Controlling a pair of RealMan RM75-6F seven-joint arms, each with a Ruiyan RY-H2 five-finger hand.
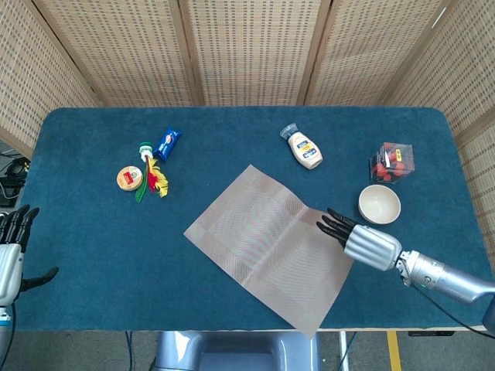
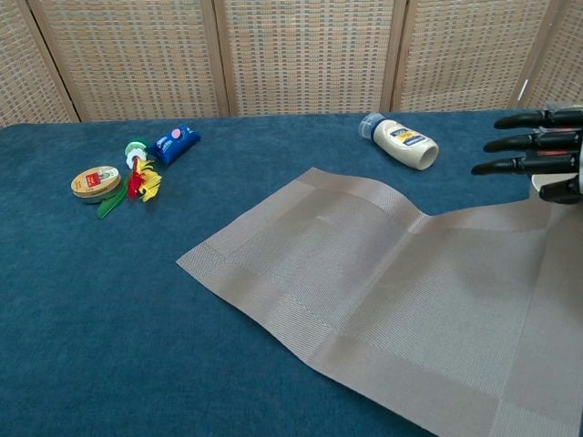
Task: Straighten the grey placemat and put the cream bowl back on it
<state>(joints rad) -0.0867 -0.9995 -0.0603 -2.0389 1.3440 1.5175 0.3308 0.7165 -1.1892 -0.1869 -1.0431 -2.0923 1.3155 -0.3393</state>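
Observation:
The grey placemat [image 1: 271, 243] [image 2: 383, 291] lies skewed like a diamond in the middle of the blue table, its near corner reaching the front edge. The cream bowl [image 1: 379, 204] stands upright on the bare cloth just off the mat's right side. My right hand [image 1: 352, 234] [image 2: 537, 146] reaches in from the right with fingers stretched out side by side over the mat's right edge, holding nothing. There the mat rises slightly in the chest view. My left hand [image 1: 14, 239] hangs off the table's left end, fingers spread and empty.
A mayonnaise bottle [image 1: 304, 147] [image 2: 401, 141] lies behind the mat. A clear box of red pieces [image 1: 391, 161] stands behind the bowl. At the back left are a round tin [image 1: 130, 178] [image 2: 96, 181], a blue packet [image 1: 167, 143] and a red-yellow toy [image 1: 155, 179].

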